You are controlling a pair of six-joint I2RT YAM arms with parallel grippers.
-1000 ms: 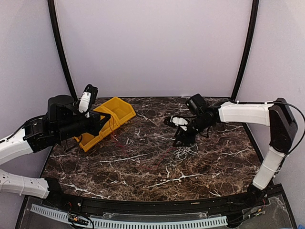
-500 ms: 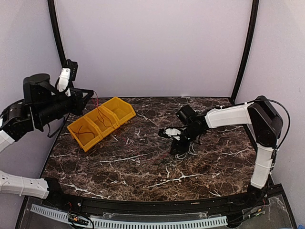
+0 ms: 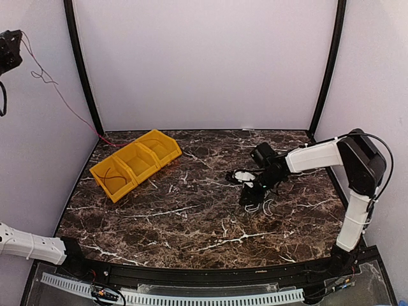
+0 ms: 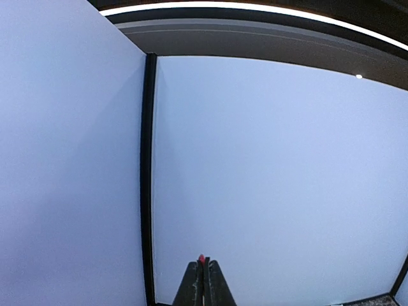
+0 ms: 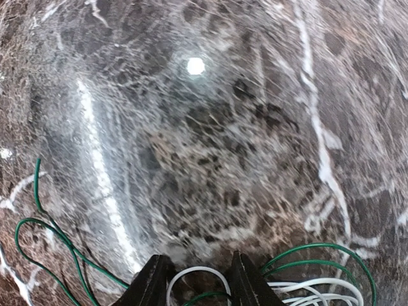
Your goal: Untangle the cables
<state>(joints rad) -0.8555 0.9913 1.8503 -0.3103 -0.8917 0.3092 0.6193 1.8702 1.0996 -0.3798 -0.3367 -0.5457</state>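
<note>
Dark marble table [image 3: 191, 220], pale walls [image 3: 204, 64]; left hand [image 4: 204, 266] tight on red cable [image 4: 201, 258], right hand [image 5: 197, 261] spread over white cable [image 5: 191, 268].

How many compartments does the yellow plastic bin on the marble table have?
3, in a row across the yellow plastic bin: the left compartment, holding a thin dark wire; the middle compartment; the right compartment, farthest back. None looks hidden.

glossy, polished dark marble-look tabletop [image 3: 191, 217] with a light glare; smooth yellow plastic bin [image 3: 162, 145]; thin cables [image 5: 312, 290] in slick plastic sheathing.
</note>
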